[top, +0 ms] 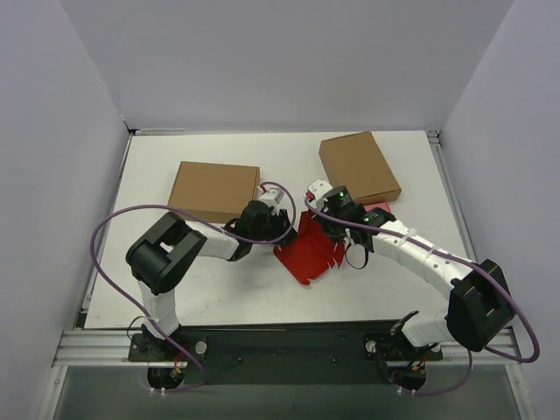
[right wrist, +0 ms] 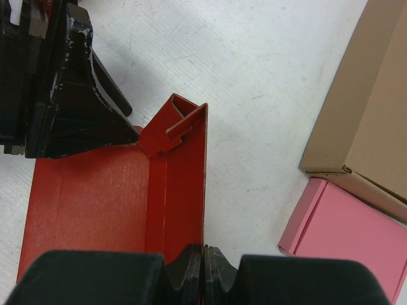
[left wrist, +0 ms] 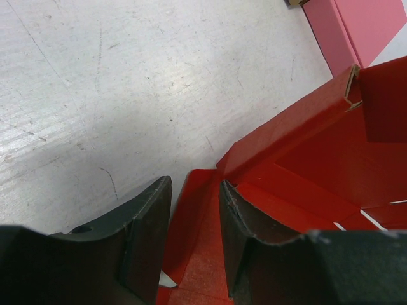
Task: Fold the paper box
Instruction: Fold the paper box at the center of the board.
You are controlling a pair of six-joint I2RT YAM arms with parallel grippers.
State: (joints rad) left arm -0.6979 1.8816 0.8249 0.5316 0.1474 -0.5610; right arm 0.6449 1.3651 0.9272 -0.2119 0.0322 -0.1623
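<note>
Partly folded paper box (top: 308, 254) on the tabletop (top: 219, 289), just left of the pink box (top: 378, 208). One long wall raised, with a tabbed corner post at its end. Right end effector (right wrist: 203, 251) clamped tight on the top edge of that wall, on the side nearer the pink box. Left end effector (left wrist: 194, 190) at the side away from the pink box, fingers a narrow gap apart, a red flap lying in the gap, not pinched. First brown box (top: 360, 166) directly behind the pink box, against it. Second brown box (top: 214, 191) well left of the pink box.
</note>
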